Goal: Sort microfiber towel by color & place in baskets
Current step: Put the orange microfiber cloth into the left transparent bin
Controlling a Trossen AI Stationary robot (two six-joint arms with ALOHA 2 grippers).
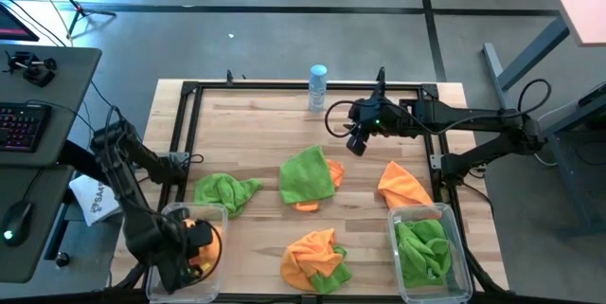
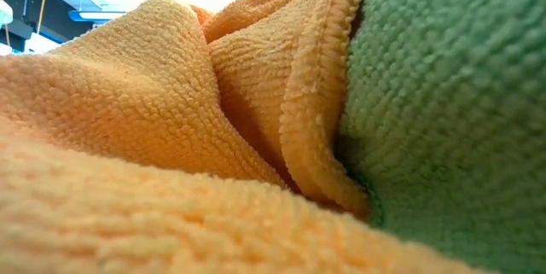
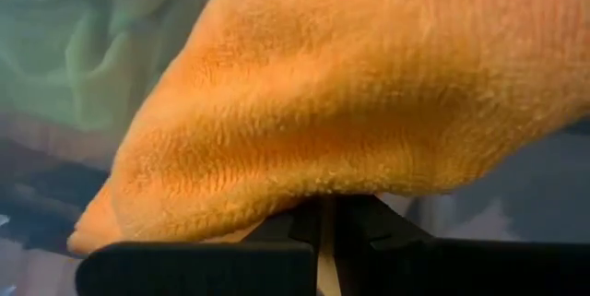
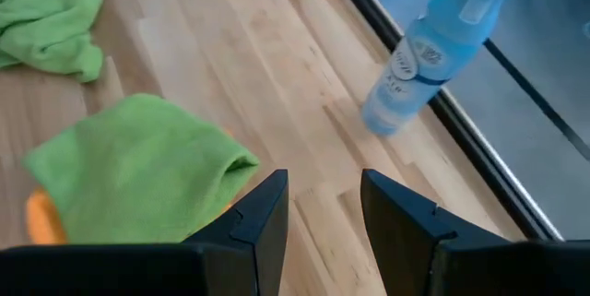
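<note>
- The left gripper (image 1: 194, 240) is seen over the left basket (image 1: 169, 217) at the table's near left corner, its fingers (image 3: 304, 227) pressed together on an orange cloth (image 3: 369, 93).
- In the left wrist view that orange cloth fills most of the picture, draped over the closed fingertips.
- The right gripper (image 1: 356, 143) is held above the far middle of the table (image 1: 256, 119), its fingers (image 4: 263, 213) parted with nothing between them.
- A spray bottle (image 1: 317, 87) is seen standing at the far edge, near the right gripper.
- A green cloth (image 1: 308, 175) lies in the table's middle, on top of an orange one whose edge shows beneath it.
- Another green cloth (image 1: 225, 190) lies crumpled to its left, just beside the left basket.
- An orange cloth (image 1: 404, 185) lies to the right, touching the far rim of the right basket (image 1: 456, 247).
- Green cloth (image 1: 422, 249) is seen piled inside the right basket.
- An orange and green pair (image 1: 314, 257) lies bunched at the near edge, between the two baskets.
- The low view is blocked by orange and green cloth close against the camera.
</note>
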